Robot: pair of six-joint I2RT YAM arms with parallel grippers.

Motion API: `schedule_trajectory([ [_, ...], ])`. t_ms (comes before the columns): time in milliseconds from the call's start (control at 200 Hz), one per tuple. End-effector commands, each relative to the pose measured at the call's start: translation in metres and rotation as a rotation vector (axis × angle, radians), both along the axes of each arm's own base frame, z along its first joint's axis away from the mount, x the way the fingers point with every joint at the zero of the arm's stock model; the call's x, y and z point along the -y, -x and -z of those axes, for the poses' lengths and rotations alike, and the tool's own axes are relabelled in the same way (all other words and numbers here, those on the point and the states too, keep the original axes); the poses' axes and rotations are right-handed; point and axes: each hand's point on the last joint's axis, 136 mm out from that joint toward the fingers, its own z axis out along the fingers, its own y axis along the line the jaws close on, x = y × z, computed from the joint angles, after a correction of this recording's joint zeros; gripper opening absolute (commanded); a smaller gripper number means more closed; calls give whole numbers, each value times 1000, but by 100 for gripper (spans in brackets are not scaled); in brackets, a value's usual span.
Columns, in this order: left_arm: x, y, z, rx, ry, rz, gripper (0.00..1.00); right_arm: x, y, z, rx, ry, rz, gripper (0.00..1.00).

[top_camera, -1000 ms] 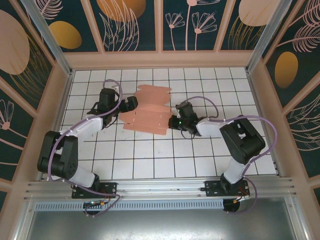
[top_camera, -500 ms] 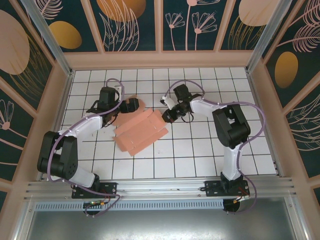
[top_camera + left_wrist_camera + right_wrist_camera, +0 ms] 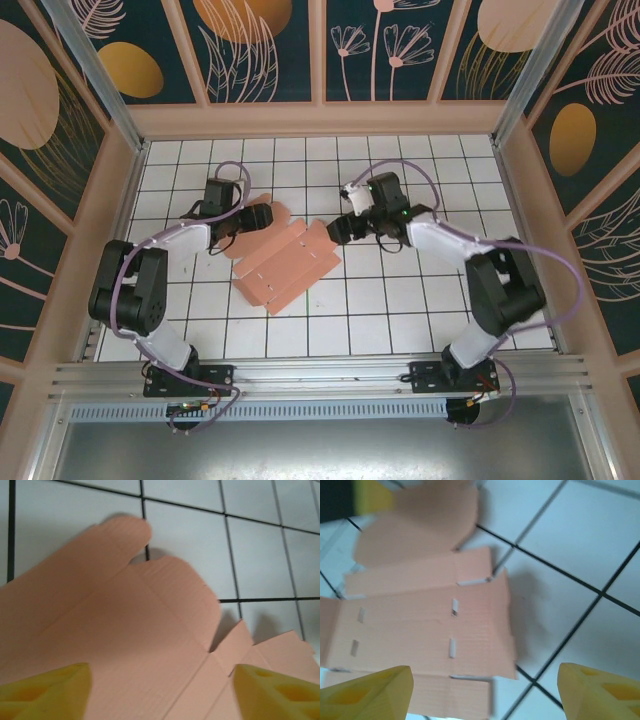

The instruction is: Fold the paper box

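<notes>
The paper box (image 3: 290, 262) is a salmon-pink die-cut sheet lying unfolded and askew on the white tiles. My left gripper (image 3: 268, 214) hovers over its far left corner. In the left wrist view the yellow fingertips (image 3: 45, 692) stand wide apart, open, with the rounded flaps of the sheet (image 3: 125, 645) flat beneath them. My right gripper (image 3: 335, 230) sits at the sheet's right corner. It is open (image 3: 485, 692), with the slotted panel (image 3: 420, 625) below and left of it and the sheet's edge and some tile between its fingers. Nothing is held.
The tiled floor (image 3: 400, 310) with black grid lines stretches to the right and front of the sheet. Dark patterned walls (image 3: 320, 120) close the space at the back and both sides. A metal rail (image 3: 320, 375) runs along the near edge.
The sheet has swung round and slid toward the front left. My right gripper has opened and let go of it, and that arm has shifted back. The left jaws have narrowed slightly.
</notes>
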Motion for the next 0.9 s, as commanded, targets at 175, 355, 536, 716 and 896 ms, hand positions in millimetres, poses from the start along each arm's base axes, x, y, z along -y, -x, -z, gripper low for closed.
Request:
schedule_trajectory([
  [175, -9, 4, 41, -104, 9, -73, 59, -89, 101, 35, -160, -168, -158, 74],
  [355, -31, 24, 56, -190, -59, -180, 59, -97, 103, 67, -251, -155, -117, 71],
  [536, -22, 62, 50, -201, 60, -184, 60, -69, 61, 97, -289, -85, 27, 67],
  [716, -13, 101, 50, -217, 113, -180, 60, -37, -2, 117, -278, -14, 148, 66],
  [896, 18, 112, 38, -184, 195, -121, 62, -40, -54, 103, -225, -33, 191, 66],
])
